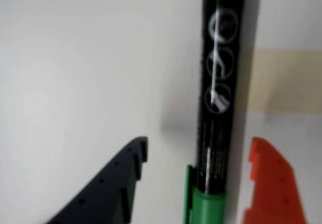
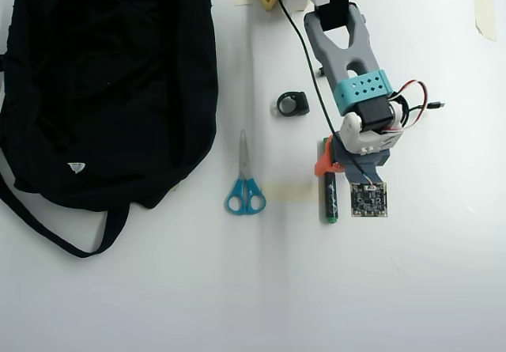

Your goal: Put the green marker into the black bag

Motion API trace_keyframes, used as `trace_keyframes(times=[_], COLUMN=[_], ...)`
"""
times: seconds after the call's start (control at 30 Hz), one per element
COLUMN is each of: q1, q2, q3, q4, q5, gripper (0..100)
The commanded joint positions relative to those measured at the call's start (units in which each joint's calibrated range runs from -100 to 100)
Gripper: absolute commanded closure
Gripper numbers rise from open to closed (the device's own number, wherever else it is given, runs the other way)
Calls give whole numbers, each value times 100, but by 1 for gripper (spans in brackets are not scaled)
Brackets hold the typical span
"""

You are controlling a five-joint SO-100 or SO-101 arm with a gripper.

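The hand [image 1: 198,156] hangs open, its fingers either side of the green marker [image 1: 220,90] lying on the white surface [image 1: 75,73]. The black bag [image 2: 111,83] lies well apart. Closing off-centre could roll the marker away.

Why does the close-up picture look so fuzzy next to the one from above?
Wrist view: soft focus, the green marker and its white print smeared, a dim shadow beside it. Overhead view: sharp, evenly lit, the black bag nearly featureless black, the scissors crisp.

A bright, evenly lit white table [image 2: 158,289] bears what look like tape scraps [image 2: 485,16].
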Motion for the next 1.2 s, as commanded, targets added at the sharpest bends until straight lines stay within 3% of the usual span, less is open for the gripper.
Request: trace_keyframes(times=[0.0, 1.17], q1=[92, 301], q2=[-81, 226], q3=[49, -22], q4=[45, -15], q5=[-16, 36], gripper=[73, 70])
